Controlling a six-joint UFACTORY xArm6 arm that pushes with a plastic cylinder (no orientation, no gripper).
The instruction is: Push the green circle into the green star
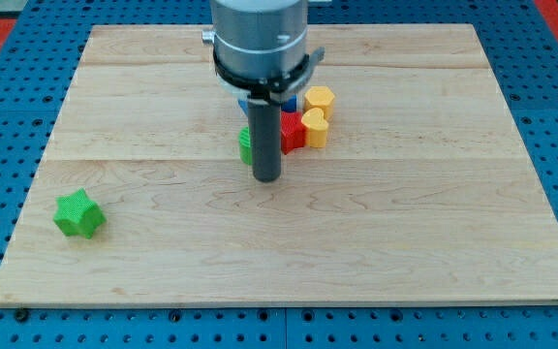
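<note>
The green star (pixel 78 214) lies near the view's bottom left corner of the wooden board. The green circle (pixel 246 144) sits near the board's middle, mostly hidden behind my rod; only its left edge shows. My tip (pixel 267 178) rests on the board just below and right of the green circle, close to or touching it. The star is far to the left and lower down.
Right of the rod is a cluster: a red block (pixel 293 133), a yellow block (pixel 315 127), a yellow hexagon (pixel 319 100) above it, and a blue block (pixel 287 101) partly hidden by the arm. Blue pegboard (pixel 8 126) surrounds the wooden board (pixel 405 223).
</note>
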